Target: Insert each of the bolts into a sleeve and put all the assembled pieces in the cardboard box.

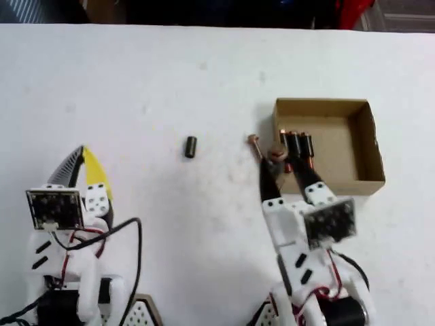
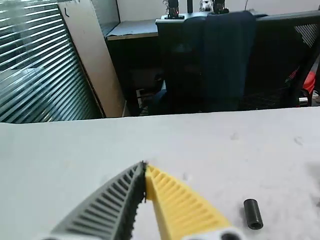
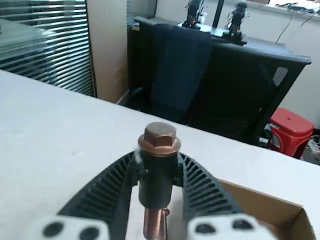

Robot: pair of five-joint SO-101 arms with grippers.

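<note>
My right gripper (image 1: 277,161) is shut on a black sleeve (image 3: 155,182) with a copper bolt (image 3: 159,139) through it, held upright just off the near-left corner of the cardboard box (image 1: 321,102). Assembled pieces (image 1: 298,145) lie in the box's left part. A loose copper bolt (image 1: 255,142) lies on the table just left of the box, close to the right gripper's tips. A lone black sleeve (image 1: 190,147) lies mid-table, also the sleeve (image 2: 253,213) beside my left gripper (image 2: 145,171). That left gripper (image 1: 82,151), grey and yellow, is shut on nothing at the near left.
The white table (image 1: 136,81) stretches wide beyond both arms. A corner of the box (image 3: 265,207) shows behind the held piece. Cables run by the left arm's base (image 1: 129,231). Dark chairs and desks stand past the table's far edge (image 2: 225,60).
</note>
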